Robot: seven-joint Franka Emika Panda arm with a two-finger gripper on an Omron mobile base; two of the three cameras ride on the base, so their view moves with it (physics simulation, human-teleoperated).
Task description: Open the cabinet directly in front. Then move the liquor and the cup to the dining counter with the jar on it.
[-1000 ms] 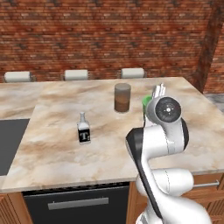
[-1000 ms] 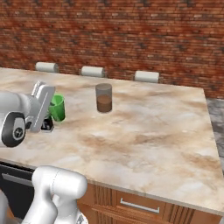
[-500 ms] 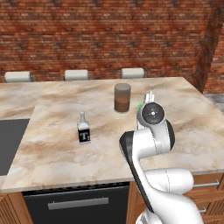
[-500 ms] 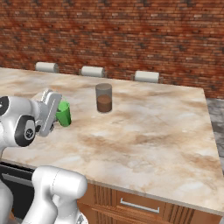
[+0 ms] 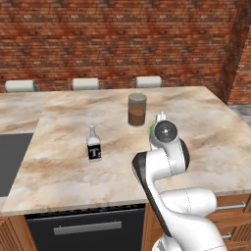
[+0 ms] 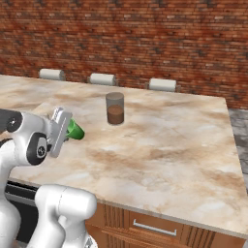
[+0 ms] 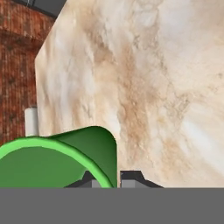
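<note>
The green cup [image 6: 75, 131] hangs tilted on its side just above the dining counter [image 6: 184, 131], near its front left part. My gripper [image 6: 65, 127] is shut on the cup's rim. In the hand view the rim of the cup [image 7: 65, 157] runs between the two fingertips of the gripper [image 7: 111, 179]. A green sliver of the cup [image 5: 151, 129] peeks from behind the gripper [image 5: 158, 122]. The liquor [image 5: 93, 147] stands upright to its left. The jar [image 5: 137, 109] stands behind, also seen as the jar [image 6: 115, 108]. The cabinet is out of view.
Several pale stool backs [image 5: 85, 84] line the counter's far edge before a red brick wall. A black cooktop [image 5: 10, 157] lies at the left, an oven front [image 5: 83, 228] below. Wooden drawers [image 6: 150, 227] sit under the near edge.
The hand has come down and nearer over the counter with the cup, and the cup has tipped further onto its side. Bottle and jar have not moved.
</note>
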